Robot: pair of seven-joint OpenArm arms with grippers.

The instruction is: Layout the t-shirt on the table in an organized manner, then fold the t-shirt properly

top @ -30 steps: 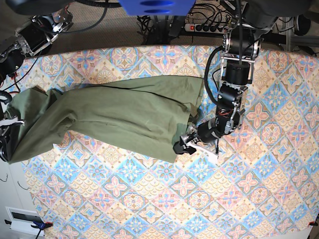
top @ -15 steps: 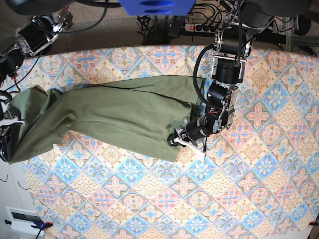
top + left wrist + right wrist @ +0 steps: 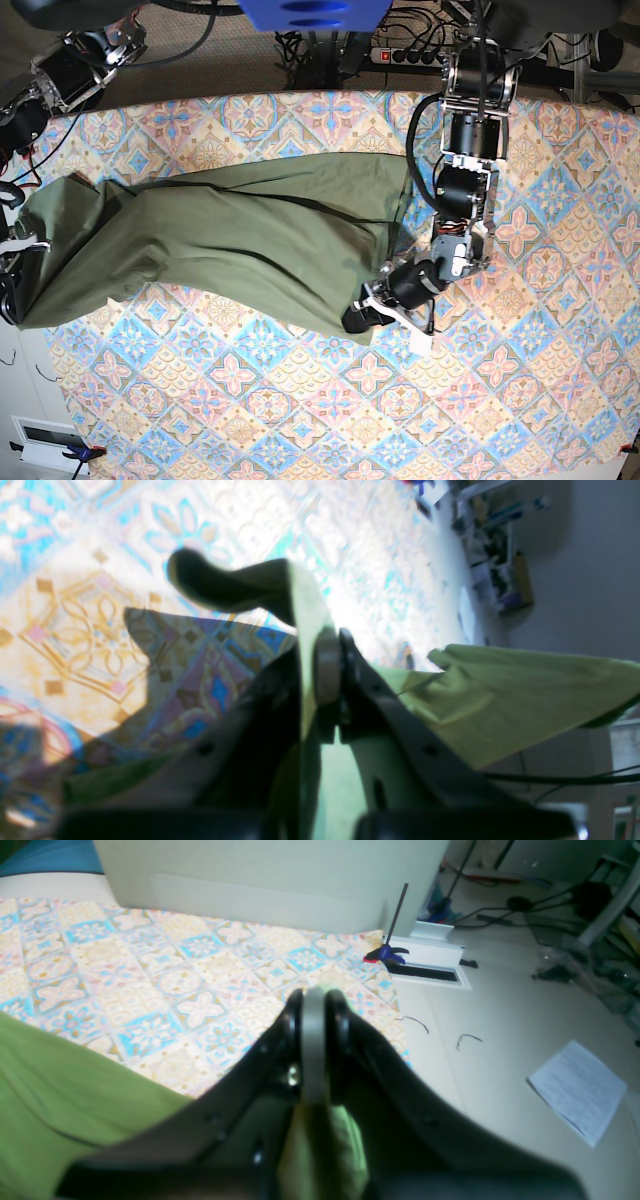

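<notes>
Now both jaw pairs are clamped on the t-shirt, left gripper and right gripper at opposite ends of its long axis across the table.

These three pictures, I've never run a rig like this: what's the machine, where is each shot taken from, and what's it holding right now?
It is a robot with two arms. The base view looks down on the table, covered in a tiled-pattern cloth, with an olive-green t-shirt stretched across it. The other two pictures come from cameras on the wrists, looking along the black fingers. The left gripper, on the right of the base view, is shut on the t-shirt's corner; its wrist view shows green fabric pinched between the fingers. The right gripper is at the table's far left edge, shut, with green fabric bunched at the fingers, so it seems to hold the other end.
</notes>
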